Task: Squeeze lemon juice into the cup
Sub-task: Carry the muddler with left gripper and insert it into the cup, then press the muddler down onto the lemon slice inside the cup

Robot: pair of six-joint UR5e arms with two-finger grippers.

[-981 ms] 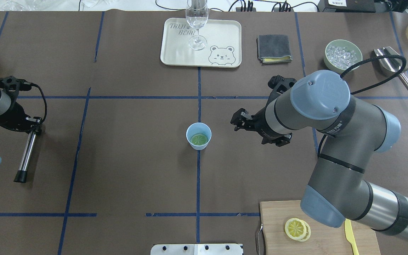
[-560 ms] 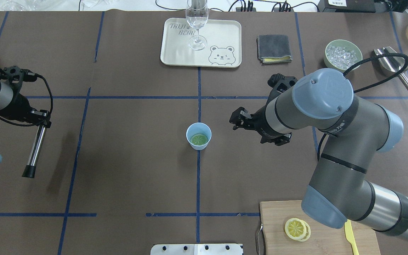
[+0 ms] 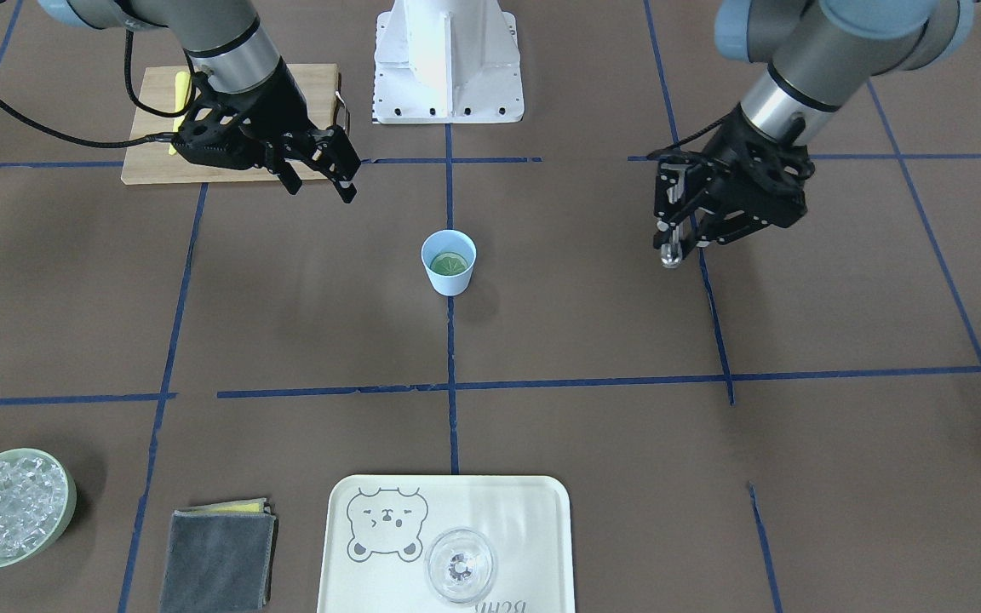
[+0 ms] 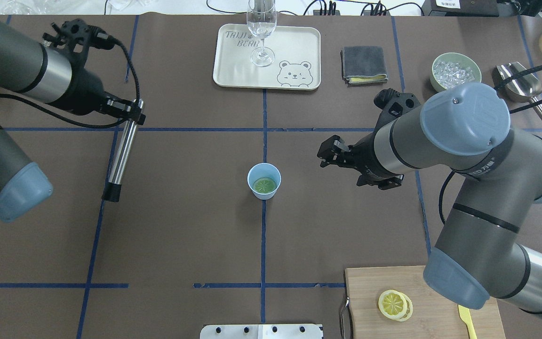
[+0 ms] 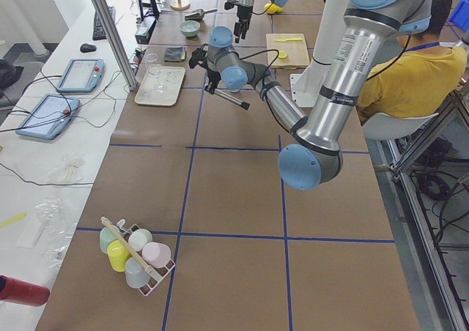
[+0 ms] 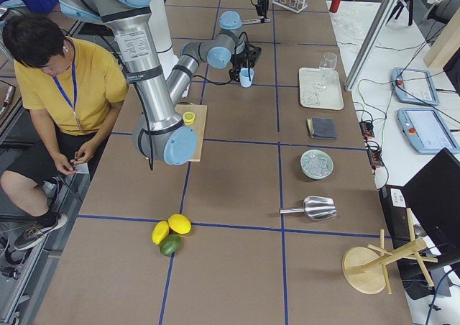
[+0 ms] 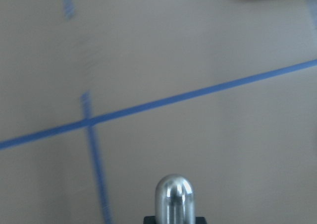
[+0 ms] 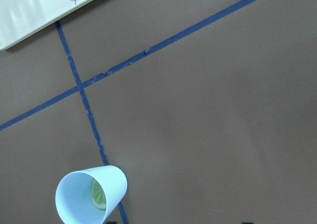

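Lemon slice is seen inside the cup on the desk. A metal rod is held by the left gripper, well apart from the cup; right gripper seemingly spread, empty. Pressing step judged pending: rod must be aligned over cup's mouth.

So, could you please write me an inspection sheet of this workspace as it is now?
Surface: brown paper table with blue tape lines.
Job's things: light-blue cup upright at centre, a lemon slice lying inside; spare lemon slices on the cutting board.
Clutter: wine glass on bear tray, grey cloth, bowl of ice, metal scoop, yellow knife.
Grippers: left gripper shut on a steel rod; right gripper open, empty, beside the cup.
Cables: black cable loops at both wrists.
Surroundings: seated operator in yellow shirt; tablets on the side bench.
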